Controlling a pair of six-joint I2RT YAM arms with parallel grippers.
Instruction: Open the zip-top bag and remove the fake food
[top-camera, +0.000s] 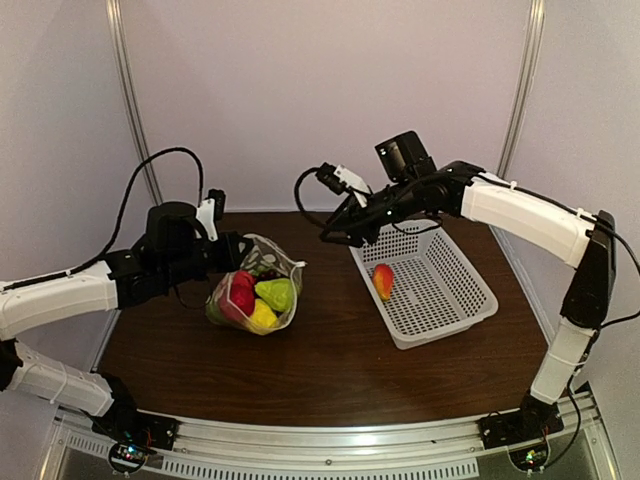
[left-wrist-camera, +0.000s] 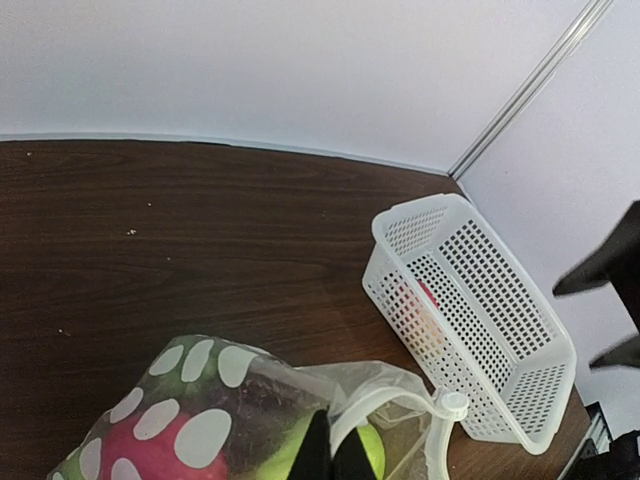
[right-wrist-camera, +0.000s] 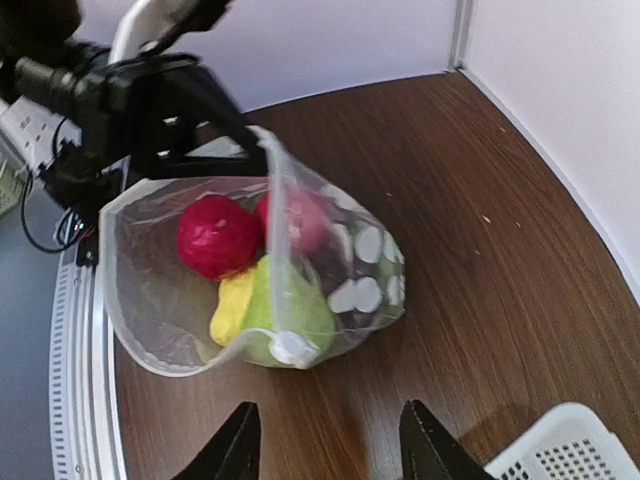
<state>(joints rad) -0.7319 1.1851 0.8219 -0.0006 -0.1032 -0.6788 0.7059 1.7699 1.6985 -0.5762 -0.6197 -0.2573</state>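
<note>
The clear zip-top bag (top-camera: 255, 295) with white dots lies open on the table left of centre, holding red (right-wrist-camera: 215, 235), yellow (right-wrist-camera: 230, 305) and green (right-wrist-camera: 285, 310) fake fruits. My left gripper (top-camera: 240, 250) is shut on the bag's upper rim (left-wrist-camera: 345, 440) and holds its mouth open; the bag also shows in the right wrist view (right-wrist-camera: 250, 265). My right gripper (top-camera: 340, 235) is open and empty, hovering between the bag and the basket, its fingertips (right-wrist-camera: 235, 445) wide apart. An orange-red fruit (top-camera: 383, 281) lies in the white basket (top-camera: 445, 310).
The white perforated basket (left-wrist-camera: 480, 330) stands right of centre, near the right wall. A metal rail (top-camera: 330, 450) runs along the table's near edge. Walls close the back and the sides.
</note>
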